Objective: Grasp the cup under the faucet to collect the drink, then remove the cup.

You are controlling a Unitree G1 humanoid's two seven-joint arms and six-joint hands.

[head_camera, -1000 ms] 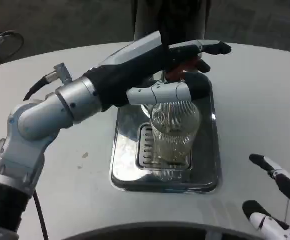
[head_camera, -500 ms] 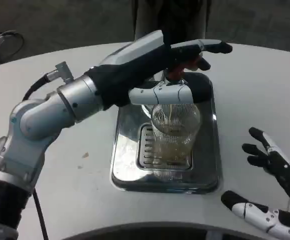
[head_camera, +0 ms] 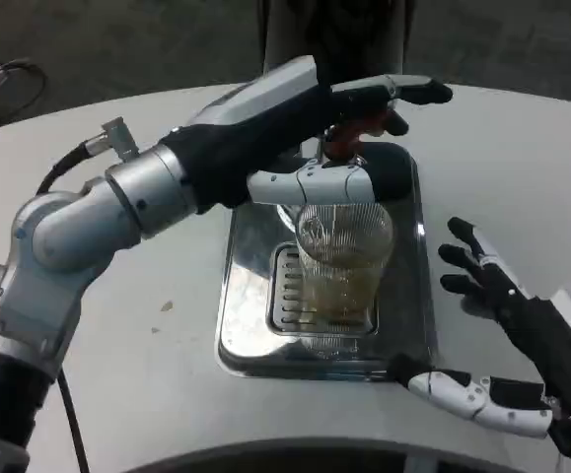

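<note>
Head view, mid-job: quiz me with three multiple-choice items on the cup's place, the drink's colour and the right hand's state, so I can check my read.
1. Where does the cup stand?
A. On the grate of the steel drip tray
B. On the bare white table left of the tray
C. Held up in the right hand

2. What colour is the drink in the cup?
A. Deep red
B. Pale amber
C. Dark blue

3. How is the right hand?
A. Gripping the cup
B. Pressing the red lever
C. Fingers spread, holding nothing, beside the tray

Answers: 1 A, the ribbed clear cup sits on the slotted grate inside the tray. 2 B, a yellowish-brown liquid fills its lower part. 3 C, its fingers are spread apart right of the tray, clear of the cup, while the left hand reaches over to the red lever above the cup.
</note>
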